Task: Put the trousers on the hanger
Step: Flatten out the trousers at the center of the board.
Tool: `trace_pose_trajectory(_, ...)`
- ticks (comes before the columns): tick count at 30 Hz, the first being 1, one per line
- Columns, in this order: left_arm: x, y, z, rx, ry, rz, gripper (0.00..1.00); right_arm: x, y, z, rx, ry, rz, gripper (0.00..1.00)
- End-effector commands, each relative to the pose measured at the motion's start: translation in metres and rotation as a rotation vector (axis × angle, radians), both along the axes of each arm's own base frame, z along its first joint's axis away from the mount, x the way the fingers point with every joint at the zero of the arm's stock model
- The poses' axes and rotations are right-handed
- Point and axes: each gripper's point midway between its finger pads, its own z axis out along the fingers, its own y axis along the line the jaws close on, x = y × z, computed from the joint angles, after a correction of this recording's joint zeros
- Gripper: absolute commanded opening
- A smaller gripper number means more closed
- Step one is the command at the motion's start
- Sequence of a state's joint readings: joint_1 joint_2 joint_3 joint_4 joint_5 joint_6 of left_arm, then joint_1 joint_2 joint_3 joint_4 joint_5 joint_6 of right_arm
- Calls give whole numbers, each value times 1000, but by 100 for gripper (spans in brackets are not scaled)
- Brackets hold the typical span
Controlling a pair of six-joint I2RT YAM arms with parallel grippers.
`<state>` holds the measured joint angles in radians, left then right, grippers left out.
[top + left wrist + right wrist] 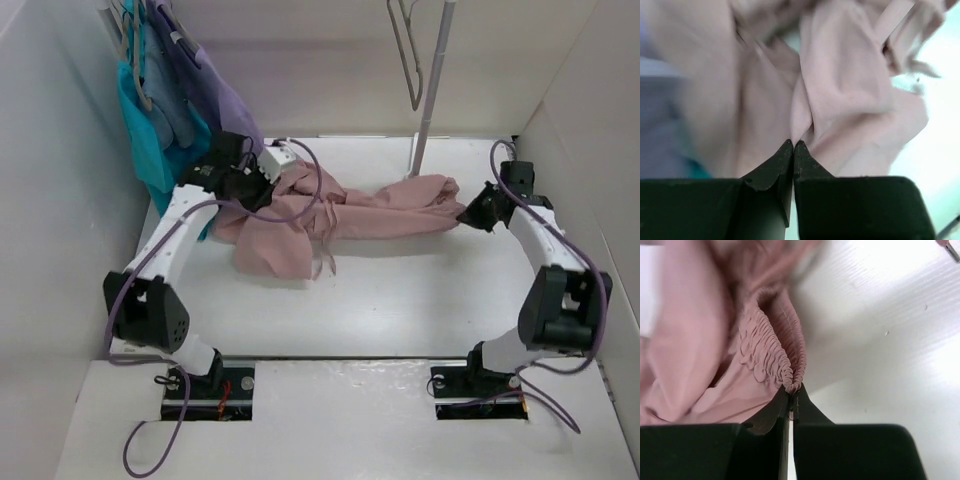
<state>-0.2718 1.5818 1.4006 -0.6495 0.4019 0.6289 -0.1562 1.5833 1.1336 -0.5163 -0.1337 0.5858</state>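
Note:
The dusty-pink trousers [340, 215] lie stretched and wrinkled across the middle of the table, between my two arms. My left gripper [262, 192] is shut on a fold of the trousers [840, 90] at their left end. My right gripper [466, 216] is shut on the gathered elastic waistband [772, 347] at their right end. The bare light-grey hanger [405, 50] hangs at the back, beside a white pole, above and behind the trousers.
Hangers draped with teal [150, 130], blue-grey and lavender [225, 95] clothes hang at the back left, just behind my left gripper. The white pole [432, 85] stands at the back centre. White walls close in both sides.

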Motion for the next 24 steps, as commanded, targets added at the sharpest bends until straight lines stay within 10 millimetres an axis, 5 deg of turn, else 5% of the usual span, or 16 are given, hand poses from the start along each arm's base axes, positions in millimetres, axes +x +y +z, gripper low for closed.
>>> trace_pose_trajectory(1, -22, 0, 82, -56, -158, -132, 0, -14, -19, 55, -115, -135, -27, 0)
trace_pose_trajectory(4, -17, -14, 99, -167, -175, -122, 4, -28, -6, 71, -94, -173, 5, 0)
trace_pose_trajectory(6, 12, -11, 85, -229, -138, -32, 7, -30, -4, 73, -86, -175, 12, 0)
trace_pose_trajectory(7, 25, -8, 74, -256, -104, 28, 19, -34, -3, 75, -86, -174, 12, 0)
trace_pose_trajectory(8, 45, -4, 64, -299, -61, 152, 51, -32, -3, 79, -81, -182, 5, 0)
trace_pose_trajectory(9, 73, 16, 12, -201, 26, 295, 56, -31, 0, 76, -79, -174, 14, 0)
trace_pose_trajectory(10, 97, 21, 17, -165, 9, 330, 62, -23, -1, 84, -83, -198, 14, 0)
trace_pose_trajectory(12, 97, 22, -30, -1, 146, 297, 73, -13, 0, 83, -69, -189, 24, 0)
trace_pose_trajectory(13, 101, 20, -24, 30, 112, 302, 75, -9, -1, 85, -70, -192, 24, 0)
trace_pose_trajectory(15, 95, 13, -14, 14, 36, 257, 78, -2, 6, 87, -74, -197, 52, 0)
trace_pose_trajectory(16, 81, 0, 25, -13, -77, 186, 80, 0, 4, 91, -83, -206, 46, 0)
trace_pose_trajectory(18, 44, -8, 15, 33, -111, 88, 87, 0, 4, 91, -83, -206, 46, 0)
trace_pose_trajectory(19, 24, -11, 40, 36, -199, 40, 91, 2, 7, 93, -84, -217, 55, 0)
trace_pose_trajectory(20, 3, -25, 35, 77, -223, -65, 95, -1, 8, 87, -81, -202, 55, 0)
trace_pose_trajectory(21, -30, -21, 0, 130, -132, -113, 97, -2, 8, 81, -74, -194, 49, 0)
trace_pose_trajectory(24, -89, -33, -25, 172, -35, -219, 97, -6, 14, 69, -62, -165, 64, 0)
